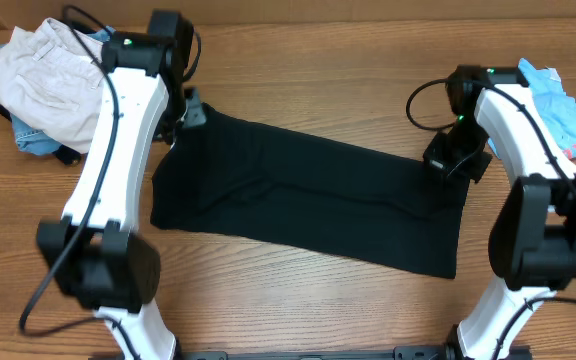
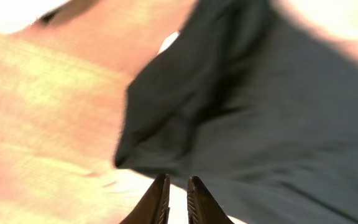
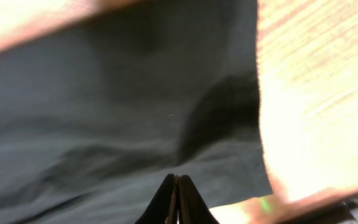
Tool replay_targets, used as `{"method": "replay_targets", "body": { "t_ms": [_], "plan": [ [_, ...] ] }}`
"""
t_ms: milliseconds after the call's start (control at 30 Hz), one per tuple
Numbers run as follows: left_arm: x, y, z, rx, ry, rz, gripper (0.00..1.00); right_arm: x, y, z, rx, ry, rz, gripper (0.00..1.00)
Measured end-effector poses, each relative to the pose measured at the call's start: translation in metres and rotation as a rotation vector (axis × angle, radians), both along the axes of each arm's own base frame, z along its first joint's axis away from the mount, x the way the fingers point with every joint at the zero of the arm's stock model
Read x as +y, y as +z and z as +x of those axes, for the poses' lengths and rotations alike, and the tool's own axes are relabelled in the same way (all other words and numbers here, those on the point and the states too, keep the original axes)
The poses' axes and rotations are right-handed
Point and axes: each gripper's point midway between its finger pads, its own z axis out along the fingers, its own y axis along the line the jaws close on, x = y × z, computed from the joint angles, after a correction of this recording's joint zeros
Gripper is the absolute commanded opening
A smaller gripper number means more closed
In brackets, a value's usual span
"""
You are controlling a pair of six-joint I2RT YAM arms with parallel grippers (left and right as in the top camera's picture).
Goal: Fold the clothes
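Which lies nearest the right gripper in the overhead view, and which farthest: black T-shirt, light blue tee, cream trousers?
1. Black T-shirt: directly under the right gripper, at the shirt's edge.
2. Light blue tee: just beyond, table's right edge.
3. Cream trousers: far corner, opposite side.

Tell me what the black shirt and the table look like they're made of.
Black T-shirt: soft matte fabric, probably cotton knit; it lies limp with gentle creases and no shine. Table: wood or wood-look laminate, with brown grain lines and a smooth, slightly glossy surface.

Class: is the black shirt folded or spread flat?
Folded into a long band: the shirt lies as a narrow strip, no sleeves showing.
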Motion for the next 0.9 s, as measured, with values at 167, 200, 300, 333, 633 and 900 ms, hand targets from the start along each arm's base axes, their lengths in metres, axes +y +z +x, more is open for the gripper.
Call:
{"method": "replay_targets", "body": {
  "t_ms": [167,200,300,333,633,900],
  "plan": [
    [-0.097,-0.052,0.002,0.119,-0.196,-0.163,0.06,0.079,-0.018,0.018,-0.129,0.174,0.236,0.04],
    [-0.118,-0.102,-0.003,0.236,-0.224,-0.169,0.04,0.102,-0.024,0.016,-0.146,0.213,0.290,0.04],
    [-0.132,-0.157,-0.015,0.370,-0.231,-0.190,0.06,0.123,-0.037,0.011,-0.157,0.238,0.361,0.04],
    [-0.132,-0.163,-0.014,0.376,-0.228,-0.194,0.08,0.124,-0.040,0.009,-0.154,0.236,0.369,0.04],
    [-0.112,-0.170,-0.016,0.401,-0.242,-0.096,0.17,0.081,-0.074,-0.011,-0.096,0.155,0.272,0.04],
    [-0.031,-0.182,-0.030,0.511,-0.081,-0.037,0.17,0.012,-0.073,-0.039,0.036,-0.002,0.160,0.06]
  ]
}}
